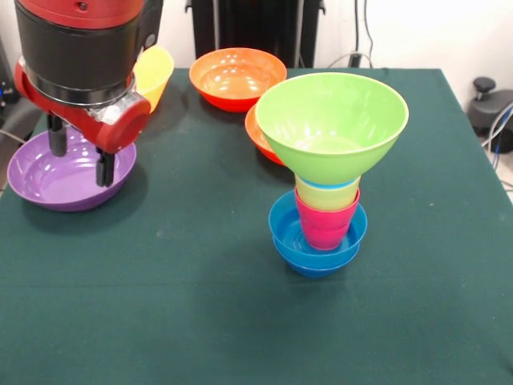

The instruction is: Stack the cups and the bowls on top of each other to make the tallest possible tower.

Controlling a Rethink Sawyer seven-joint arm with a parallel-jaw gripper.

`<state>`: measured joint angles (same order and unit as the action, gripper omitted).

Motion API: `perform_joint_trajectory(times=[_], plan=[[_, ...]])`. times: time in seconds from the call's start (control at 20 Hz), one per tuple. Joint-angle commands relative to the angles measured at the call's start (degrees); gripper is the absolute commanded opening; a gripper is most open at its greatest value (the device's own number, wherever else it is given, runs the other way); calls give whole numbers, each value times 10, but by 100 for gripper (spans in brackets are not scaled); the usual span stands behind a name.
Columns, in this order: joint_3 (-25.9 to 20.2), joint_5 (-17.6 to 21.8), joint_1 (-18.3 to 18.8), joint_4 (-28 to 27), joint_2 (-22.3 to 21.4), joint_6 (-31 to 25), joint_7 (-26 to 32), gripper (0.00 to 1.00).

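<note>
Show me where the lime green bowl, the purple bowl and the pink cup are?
lime green bowl (333, 120): front view, its inside wall.
purple bowl (48, 178): front view, its inner floor.
pink cup (325, 224): front view, its ribbed side.

Green table (160, 305), purple bowl (56, 180), yellow bowl (156, 72), orange bowls (236, 78), tower (321, 233)

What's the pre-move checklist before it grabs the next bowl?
1. Tower upright, lime green bowl seated level on the cups: ok.
2. End effector over the purple bowl: ok.
3. End effector empty, fingers apart: ok.
4. Finger contact with the purple bowl's rim: cannot tell.
5. Other bowls free to pick: yellow bowl partly hidden by the arm, one orange bowl open, second orange bowl tucked behind the tower: not ok.
</note>
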<state>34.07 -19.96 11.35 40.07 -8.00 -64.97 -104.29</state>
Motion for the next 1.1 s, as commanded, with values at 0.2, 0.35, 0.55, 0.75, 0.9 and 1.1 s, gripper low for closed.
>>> perform_joint_trajectory(times=[0.2,0.35,0.55,0.75,0.9,1.1], plan=[[-137,66,-1,106,-14,65,140,100],[-149,75,1,112,-15,74,129,100],[-158,90,1,131,-23,85,111,100],[-166,102,1,153,-32,100,99,100],[-173,112,4,165,-36,112,93,100],[-185,125,9,188,-46,128,88,100]])
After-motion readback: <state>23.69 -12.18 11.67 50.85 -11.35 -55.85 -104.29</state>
